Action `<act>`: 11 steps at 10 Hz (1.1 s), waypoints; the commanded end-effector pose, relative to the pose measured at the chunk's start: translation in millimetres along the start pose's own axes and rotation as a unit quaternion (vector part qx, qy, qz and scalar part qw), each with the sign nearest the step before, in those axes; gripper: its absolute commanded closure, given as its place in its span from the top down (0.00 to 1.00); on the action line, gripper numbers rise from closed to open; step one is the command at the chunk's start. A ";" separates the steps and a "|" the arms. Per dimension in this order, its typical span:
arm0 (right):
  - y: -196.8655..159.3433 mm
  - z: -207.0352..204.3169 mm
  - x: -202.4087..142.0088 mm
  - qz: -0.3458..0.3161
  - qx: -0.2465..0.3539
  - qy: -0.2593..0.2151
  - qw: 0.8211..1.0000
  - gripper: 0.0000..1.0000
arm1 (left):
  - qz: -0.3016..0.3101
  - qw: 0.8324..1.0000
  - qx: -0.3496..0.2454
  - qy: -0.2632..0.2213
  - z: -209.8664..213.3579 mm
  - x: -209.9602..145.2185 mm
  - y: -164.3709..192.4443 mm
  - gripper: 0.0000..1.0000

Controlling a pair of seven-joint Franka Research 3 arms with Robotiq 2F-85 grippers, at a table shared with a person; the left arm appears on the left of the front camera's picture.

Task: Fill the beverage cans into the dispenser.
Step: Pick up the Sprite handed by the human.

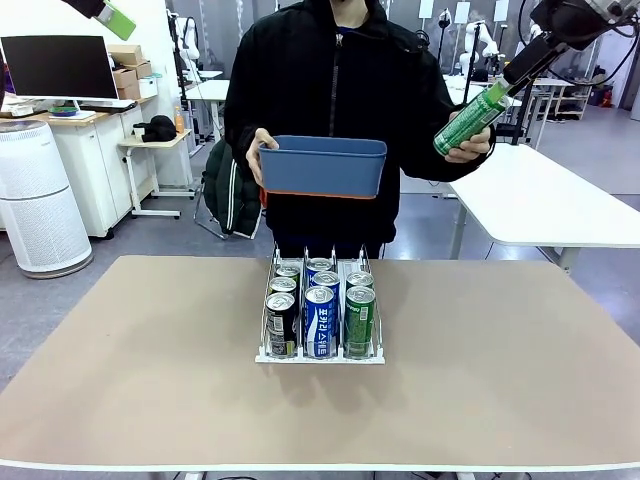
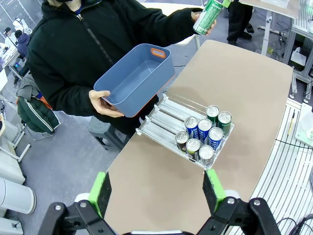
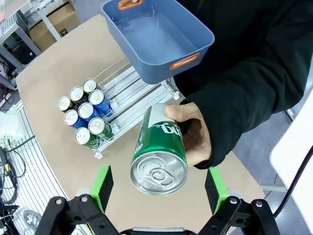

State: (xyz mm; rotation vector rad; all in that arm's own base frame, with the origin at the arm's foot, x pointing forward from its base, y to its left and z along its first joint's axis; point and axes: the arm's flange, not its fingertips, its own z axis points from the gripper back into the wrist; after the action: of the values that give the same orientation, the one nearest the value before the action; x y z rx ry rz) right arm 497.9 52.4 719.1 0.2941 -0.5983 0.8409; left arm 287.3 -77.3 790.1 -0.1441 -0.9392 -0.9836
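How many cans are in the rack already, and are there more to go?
Eight cans sit in the dispenser. The person's hand offers a green can to the open right gripper. The blue tub looks empty, so that can seems last.

held can (image 3: pixel 159 149): green body, white lettering, silver top
cans in dispenser (image 1: pixel 319 305): black, blue and green lanes, silver tops
tub (image 1: pixel 322 165): blue, orange handles
table (image 1: pixel 150 360): tan
person's jacket (image 1: pixel 350 90): black
gripper pads (image 3: pixel 103 186): green

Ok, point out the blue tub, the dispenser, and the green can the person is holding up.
blue tub (image 1: pixel 322 170), front view, front wall.
dispenser (image 2: pixel 164 117), left wrist view, bare lanes at the back.
green can (image 3: pixel 159 172), right wrist view, silver top.
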 end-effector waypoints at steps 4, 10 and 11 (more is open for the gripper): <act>5.3 -18.1 -2.1 0.022 0.023 -0.006 0.999 1.00 | 0.000 1.000 -0.007 -0.001 -0.4 -1.3 0.4 1.00; 3.3 -32.3 2.4 0.029 0.040 -0.013 0.999 1.00 | 0.000 1.000 -0.007 -0.001 -0.4 -1.3 0.4 1.00; 3.7 -35.0 2.5 0.029 0.037 -0.010 0.999 1.00 | 0.000 1.000 -0.007 -0.001 -0.4 -1.3 0.4 1.00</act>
State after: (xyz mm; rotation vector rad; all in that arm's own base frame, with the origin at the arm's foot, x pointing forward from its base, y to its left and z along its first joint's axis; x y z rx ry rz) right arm 507.8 69.4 697.0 0.3488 -0.5820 0.9081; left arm 287.3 -77.3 790.1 -0.1441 -0.9391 -0.9836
